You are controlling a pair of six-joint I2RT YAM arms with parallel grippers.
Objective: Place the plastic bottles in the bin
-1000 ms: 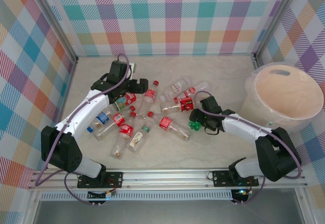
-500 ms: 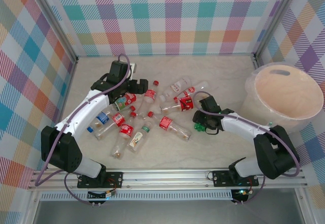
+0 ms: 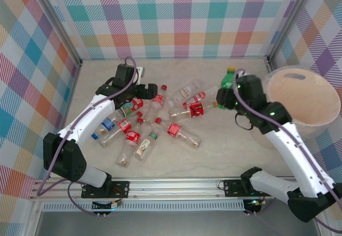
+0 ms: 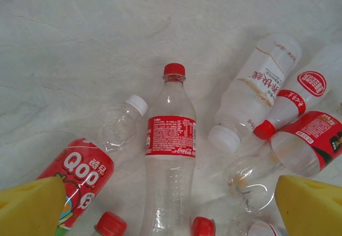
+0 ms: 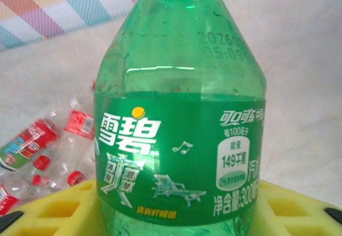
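Several clear plastic bottles (image 3: pixel 160 119) with red or white labels lie scattered on the table's left half. My left gripper (image 3: pixel 145 91) hangs open over them. In the left wrist view its yellow pads (image 4: pixel 29 208) stand wide apart on either side of a red-labelled cola bottle (image 4: pixel 170 139), touching nothing. My right gripper (image 3: pixel 231 88) is shut on the green bottle (image 3: pixel 228 78) and holds it upright in the air, left of the bin (image 3: pixel 304 99). The green bottle (image 5: pixel 179 113) stands between the yellow pads (image 5: pixel 48 209) in the right wrist view.
The bin sits at the table's right side, its handle slot (image 3: pixel 293 76) toward the back. Checked walls enclose the table on three sides. A metal rail (image 3: pixel 176 185) runs along the near edge by the arm bases.
My right gripper closed on the green bottle at the table and lifted it up and back toward the bin. The left arm has stayed still.
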